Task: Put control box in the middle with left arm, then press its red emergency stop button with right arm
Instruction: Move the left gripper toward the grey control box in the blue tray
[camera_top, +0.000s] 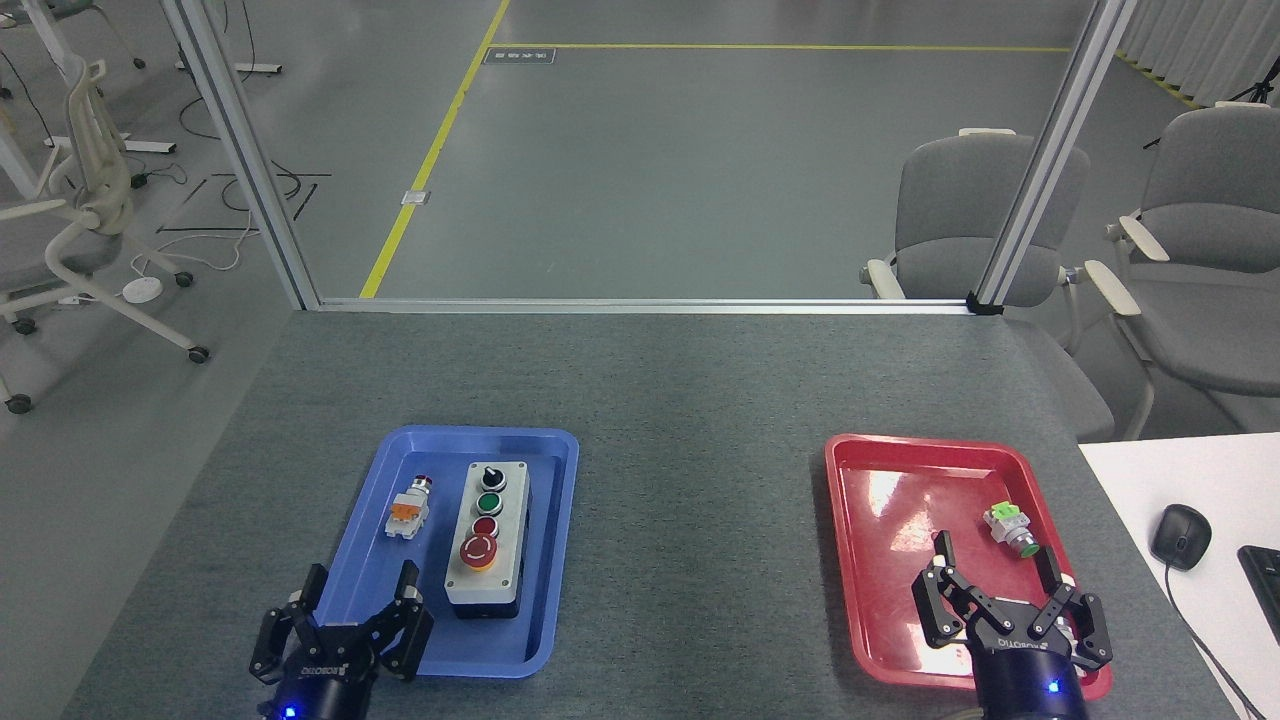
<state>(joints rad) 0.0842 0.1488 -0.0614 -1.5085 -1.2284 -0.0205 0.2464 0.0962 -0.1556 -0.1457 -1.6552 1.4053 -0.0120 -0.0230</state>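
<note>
Control box (487, 536) lies lengthwise in the blue tray (545, 640) on the left side of the dark-grey tabletop (690, 480), its black knob at the far end, then a green button, a small red one, and the red emergency stop button (478, 549) nearest the robot. The red tray (880, 640) sits well apart on the right, with bare tabletop between the two trays. Over the blue tray's near-left corner the left gripper (361, 585) hovers with its fingers spread, holding nothing, just beside the box's near end but not touching it. Above the near part of the red tray, the right gripper (992, 558) also stands with fingers apart and empty. A small orange-white switch part (408, 508) rests in the blue tray left of the box. A small green-capped part (1010, 529) lies in the red tray.
</note>
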